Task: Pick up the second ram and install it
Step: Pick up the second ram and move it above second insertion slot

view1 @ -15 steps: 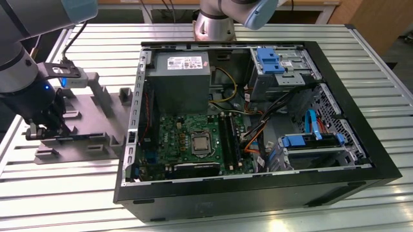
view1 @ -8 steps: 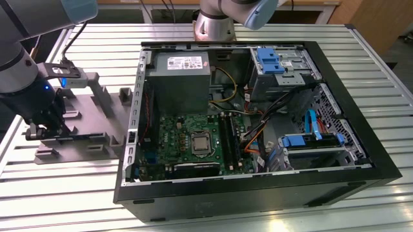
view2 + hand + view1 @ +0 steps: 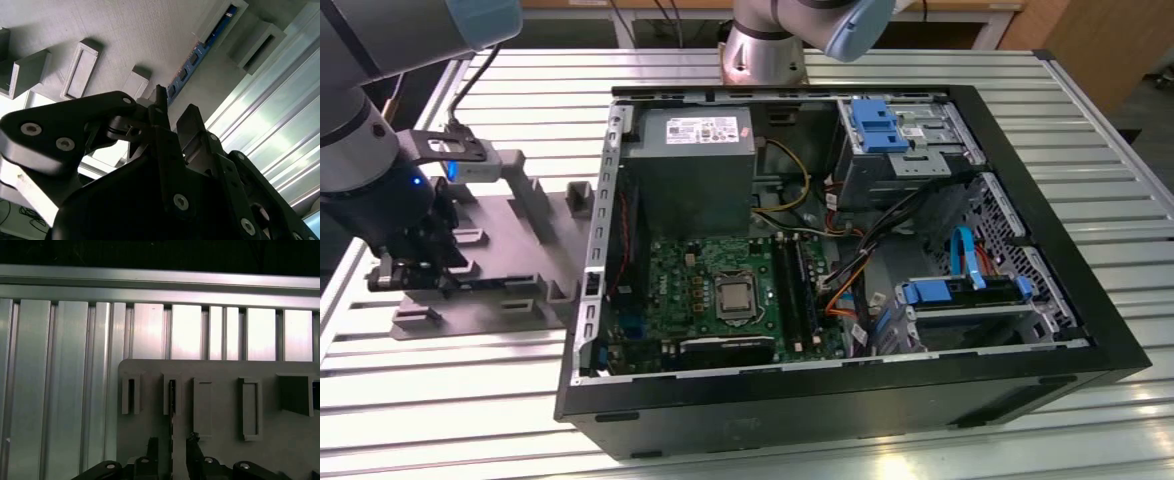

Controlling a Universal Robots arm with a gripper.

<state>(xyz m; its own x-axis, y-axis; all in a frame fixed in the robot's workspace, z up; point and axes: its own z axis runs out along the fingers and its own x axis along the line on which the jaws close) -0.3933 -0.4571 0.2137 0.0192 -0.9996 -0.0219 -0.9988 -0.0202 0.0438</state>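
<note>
Second ram (image 3: 172, 397) stands on edge in a narrow slot of the grey tray (image 3: 225, 450), and in the second wrist view it shows as a bluish strip with dark chips (image 3: 200, 50). The gripper (image 3: 172, 439) hangs low over the tray with its jaws a little apart, one on each side of the stick and a gap showing on both sides. In the exterior view the gripper (image 3: 414, 275) and tray (image 3: 520, 250) sit at the exterior view's left on the ribbed metal table (image 3: 854, 65). Beyond them lies the open computer case (image 3: 1067, 330), with its grey power supply (image 3: 694, 170) and green motherboard (image 3: 720, 290) exposed.
</note>
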